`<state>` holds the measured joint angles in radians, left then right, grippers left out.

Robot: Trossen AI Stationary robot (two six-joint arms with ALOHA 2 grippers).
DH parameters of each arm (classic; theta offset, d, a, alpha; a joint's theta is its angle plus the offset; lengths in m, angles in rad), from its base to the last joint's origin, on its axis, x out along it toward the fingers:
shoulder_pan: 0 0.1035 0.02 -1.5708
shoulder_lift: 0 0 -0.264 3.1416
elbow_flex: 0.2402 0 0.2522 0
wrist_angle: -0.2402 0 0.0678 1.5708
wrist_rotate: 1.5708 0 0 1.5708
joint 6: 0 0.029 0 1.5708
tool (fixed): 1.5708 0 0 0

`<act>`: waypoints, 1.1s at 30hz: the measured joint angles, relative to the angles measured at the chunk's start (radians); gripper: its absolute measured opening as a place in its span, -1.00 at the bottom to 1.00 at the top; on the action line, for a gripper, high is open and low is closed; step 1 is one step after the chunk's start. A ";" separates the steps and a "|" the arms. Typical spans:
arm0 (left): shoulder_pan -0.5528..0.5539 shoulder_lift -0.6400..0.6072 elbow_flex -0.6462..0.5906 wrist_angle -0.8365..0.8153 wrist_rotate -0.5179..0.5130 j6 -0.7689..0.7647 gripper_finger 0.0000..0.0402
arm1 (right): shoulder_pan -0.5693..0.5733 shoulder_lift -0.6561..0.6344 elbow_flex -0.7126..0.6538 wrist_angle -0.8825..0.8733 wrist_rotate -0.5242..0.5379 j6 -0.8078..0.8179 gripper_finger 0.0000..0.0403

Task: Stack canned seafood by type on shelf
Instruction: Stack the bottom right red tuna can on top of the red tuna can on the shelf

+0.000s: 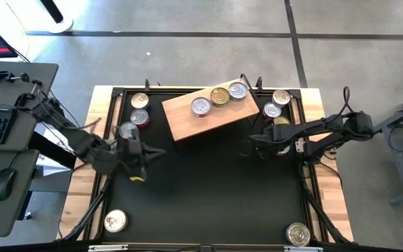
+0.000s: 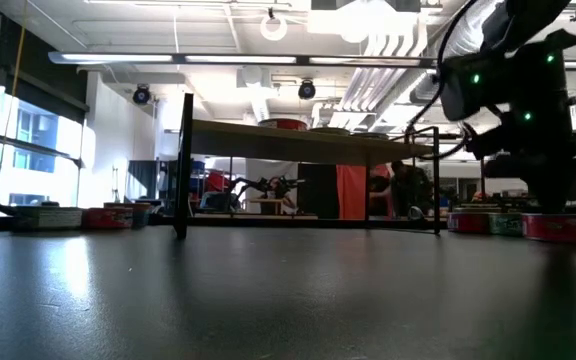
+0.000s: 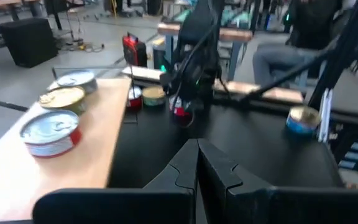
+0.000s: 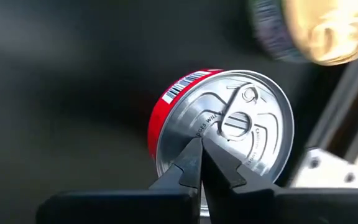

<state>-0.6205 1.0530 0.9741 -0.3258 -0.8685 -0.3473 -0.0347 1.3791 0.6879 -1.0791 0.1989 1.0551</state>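
In the high view, the wooden shelf [image 1: 208,114] lies tilted in the upper middle of the black surface [image 1: 208,196]. Three tins stand in a row along its far edge: a silver-lidded tin [image 1: 201,106], a gold-lidded tin [image 1: 220,96] and a second silver tin [image 1: 238,90]. More tins sit at the upper left [image 1: 138,102], the upper right [image 1: 281,97] and in both lower corners of the frame.

The right tool [image 1: 252,140] is at centre right, its fingers pressed together. In the right wrist view the fingertips [image 4: 201,155] are over the near rim of a red-sided tin [image 4: 229,124] with a pull-tab lid; they hold nothing.

The left tool [image 1: 154,151] is at centre left, its fingers together and empty.
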 joint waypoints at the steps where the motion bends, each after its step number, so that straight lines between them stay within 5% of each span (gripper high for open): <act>1: 0.012 0.028 0.000 0.007 0.016 0.000 -1.00 | 0.026 0.000 0.010 0.010 -0.018 0.015 -1.00; 11: 0.113 0.299 0.000 0.239 0.245 0.000 -1.00 | 0.294 0.018 0.055 0.455 -0.055 0.216 -1.00; 20: 0.115 0.430 0.000 0.375 0.374 -0.117 -1.00 | 0.372 0.265 0.092 0.984 -0.030 0.194 -1.00; 28: 0.115 0.405 0.000 0.324 0.423 -0.041 -1.00 | 0.385 0.373 0.367 0.988 -0.113 -0.085 -1.00; 33: 0.123 0.360 0.000 0.140 0.425 0.023 -1.00 | 0.424 0.348 0.541 0.712 -0.049 -0.173 -1.00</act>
<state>-0.4977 1.4133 0.9741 -0.1861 -0.4431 -0.3245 0.3888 1.7275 1.2285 -0.3671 0.1502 0.8817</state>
